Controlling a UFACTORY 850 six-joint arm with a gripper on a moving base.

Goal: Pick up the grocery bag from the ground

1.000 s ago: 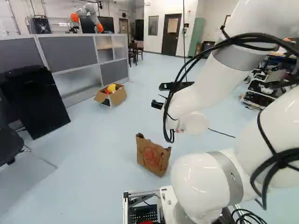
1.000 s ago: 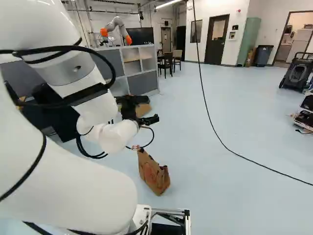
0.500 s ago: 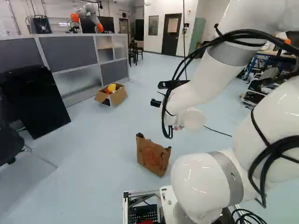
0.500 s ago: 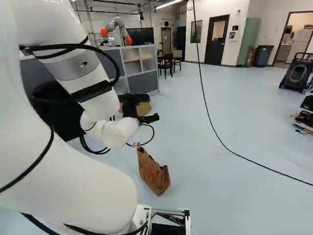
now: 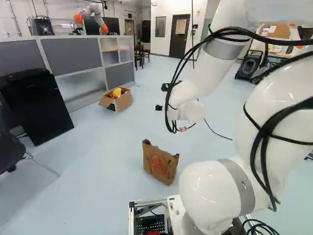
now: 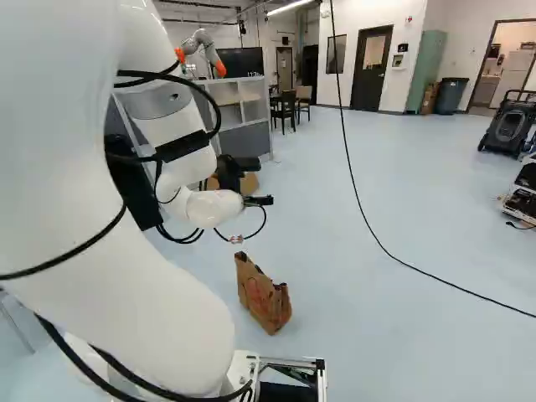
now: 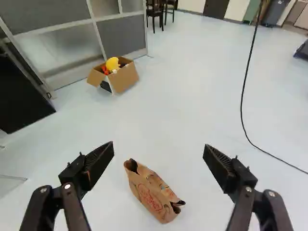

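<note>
Towards nine o'clock in the left base view stands a dark, bulky object (image 5: pixel 36 107), with an open cardboard box (image 5: pixel 123 101) at ten. Down at six, the grocery bag (image 5: pixel 159 164) rests on the floor (image 5: pixel 98 166), its top facing up. Above it, near twelve, are the jaws, spread wide with nothing in their hold; the wrist view shows the bag beyond them, lying across the gap and well apart from both sides. Towards four o'clock rises the white arm (image 5: pixel 215 191). I judge the task to be at its approach: the jaws are open, but lowering, lining up on the paper rim, closing and lifting are all left to do.
</note>
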